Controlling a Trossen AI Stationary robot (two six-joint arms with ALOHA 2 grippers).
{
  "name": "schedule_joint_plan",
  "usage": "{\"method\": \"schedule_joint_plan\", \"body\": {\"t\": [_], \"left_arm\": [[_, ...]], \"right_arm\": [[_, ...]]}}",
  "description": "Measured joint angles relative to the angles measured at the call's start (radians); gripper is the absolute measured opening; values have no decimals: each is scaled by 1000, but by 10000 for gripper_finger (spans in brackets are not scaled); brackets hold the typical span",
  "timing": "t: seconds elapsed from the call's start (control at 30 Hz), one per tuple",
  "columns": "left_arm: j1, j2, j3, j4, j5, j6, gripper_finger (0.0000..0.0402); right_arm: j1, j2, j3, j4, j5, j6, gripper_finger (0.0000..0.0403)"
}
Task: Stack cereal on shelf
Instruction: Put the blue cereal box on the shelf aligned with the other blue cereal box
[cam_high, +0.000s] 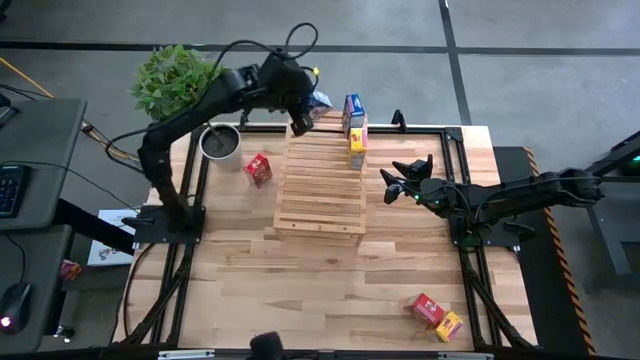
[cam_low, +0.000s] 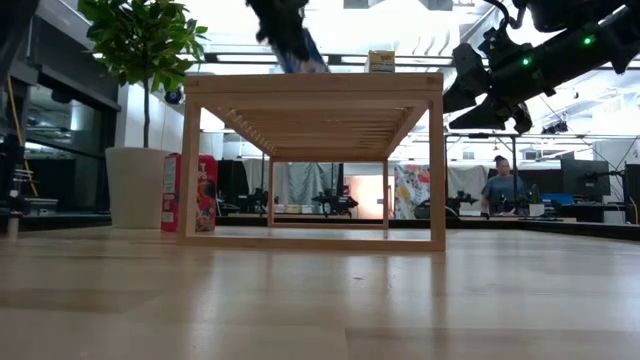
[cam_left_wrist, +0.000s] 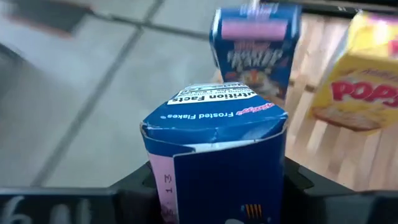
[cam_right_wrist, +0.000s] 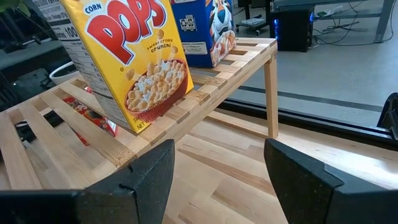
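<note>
My left gripper (cam_high: 303, 118) is shut on a blue cereal box (cam_left_wrist: 214, 162) over the far left corner of the pale slatted shelf (cam_high: 320, 185). A second blue box (cam_high: 353, 105) and a yellow box (cam_high: 357, 140) stand on the shelf's far right part. A red box (cam_high: 258, 168) stands on the table left of the shelf. A red box (cam_high: 427, 308) and a yellow box (cam_high: 449, 325) lie near the table's near right edge. My right gripper (cam_high: 395, 185) is open and empty, right of the shelf. My left gripper pinches the blue box between its two fingers, one on each broad face (cam_left_wrist: 163, 186), toward the box's top end. The box's top flap end (cam_left_wrist: 214, 109) points back toward the gripper. In the low view the box (cam_low: 303, 50) is tilted just above the shelf's top.
A potted plant (cam_high: 175, 78) stands at the far left. In the right wrist view the yellow box (cam_right_wrist: 124, 56) and blue box (cam_right_wrist: 202, 31) stand on the slats. A person (cam_low: 497, 185) sits beyond the table.
</note>
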Motion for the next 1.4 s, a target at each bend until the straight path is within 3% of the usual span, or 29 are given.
{"method": "schedule_joint_plan", "body": {"t": [0.13,0.3,0.43,0.6,0.8,1.4], "left_arm": [[30,80,45,-39,40,-29,156],[44,236,337,-179,83,-119,156],[65,208,249,-152,198,-178,156],[99,216,248,-207,133,-226,156],[86,218,247,-202,224,-228,156],[66,315,248,-146,203,-239,156]], "right_arm": [[0,0,0,0,11,-2,241],[-1,0,0,8,13,-2,241],[-12,0,0,11,0,-2,241],[-13,0,0,6,-8,1,241],[-19,0,0,0,-2,-2,241],[-24,0,0,-1,-32,4,241]]}}
